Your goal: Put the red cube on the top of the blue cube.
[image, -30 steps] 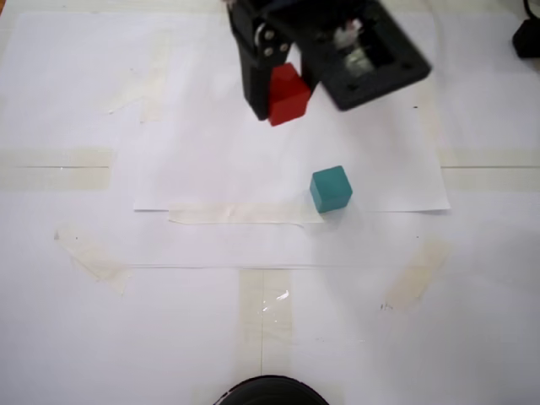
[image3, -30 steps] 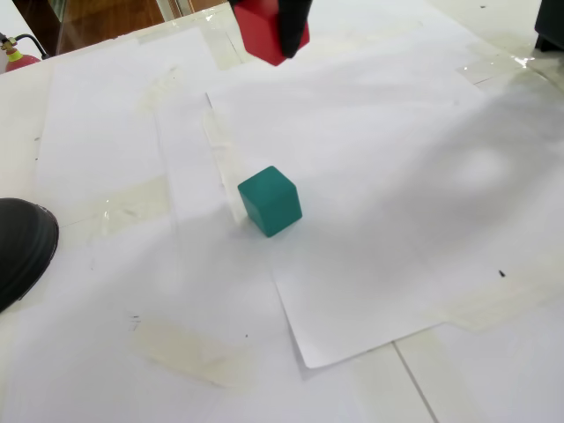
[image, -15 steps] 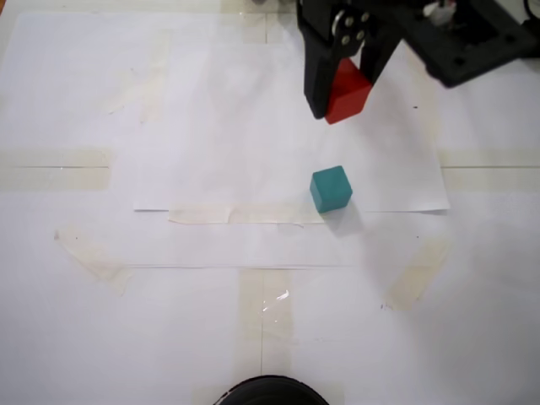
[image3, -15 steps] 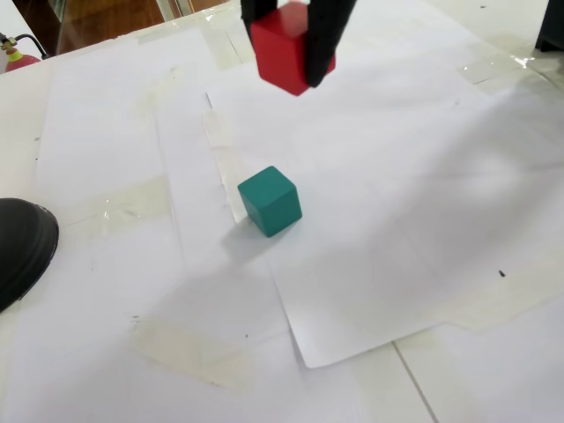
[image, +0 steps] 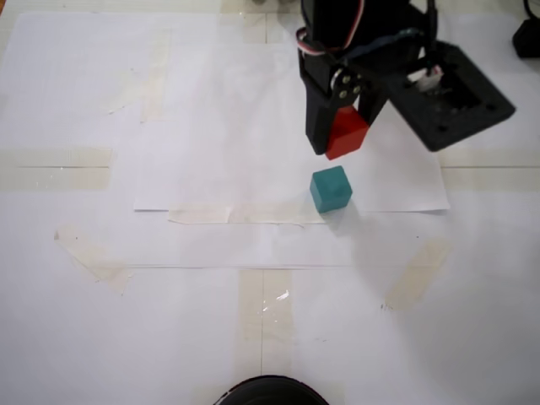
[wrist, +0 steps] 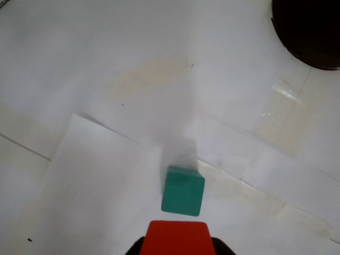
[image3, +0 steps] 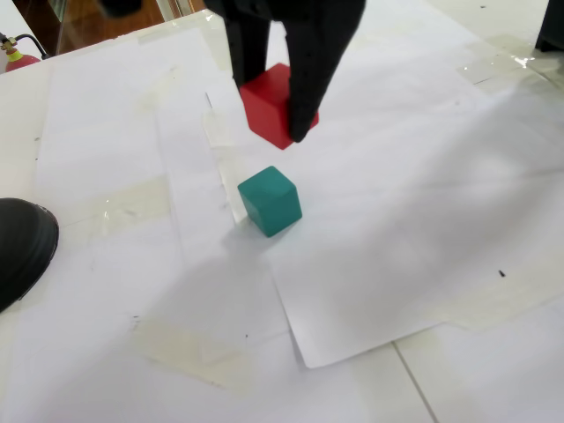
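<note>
Red cube: You see the red cube [image: 346, 133] pinched between the two black fingers of the gripper [image: 339, 145] and held off the surface; in the wrist view its top face [wrist: 176, 239] fills the bottom centre of the frame.
Gripper: The jaws are pressed against opposite sides of the red cube [image3: 275, 106]; in a fixed view the gripper [image3: 280, 128] hangs over the paper, fingers pointing down.
Blue cube: You find the blue cube [image: 330, 188] resting flat on the loose paper sheet [image: 211, 126], near that sheet's front edge and right of its middle. Nothing touches it.
Relation: In a fixed view the red cube is raised, just behind the blue cube [image3: 270, 201], and the two are apart. In the wrist view the blue cube [wrist: 183, 190] lies just ahead of the red face.
Surface: The table [image: 84, 329] is covered in white paper with strips of tape [image: 55, 167].
Edge item: A dark round object [image3: 22, 247] sits at the left edge of the table in a fixed view.
</note>
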Controlling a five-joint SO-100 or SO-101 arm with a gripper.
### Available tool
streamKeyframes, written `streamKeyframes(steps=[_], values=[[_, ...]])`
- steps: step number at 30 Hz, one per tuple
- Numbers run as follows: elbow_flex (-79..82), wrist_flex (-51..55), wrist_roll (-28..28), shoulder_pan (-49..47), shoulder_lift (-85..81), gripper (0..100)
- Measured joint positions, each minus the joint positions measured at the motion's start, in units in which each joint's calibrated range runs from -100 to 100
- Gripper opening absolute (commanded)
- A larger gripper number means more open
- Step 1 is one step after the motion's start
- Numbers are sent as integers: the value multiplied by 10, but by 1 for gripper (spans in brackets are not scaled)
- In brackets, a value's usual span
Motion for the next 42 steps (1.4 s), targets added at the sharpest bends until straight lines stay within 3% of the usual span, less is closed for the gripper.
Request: streamKeyframes(steps=[42], values=[[75,-119,-19,12,42,9]])
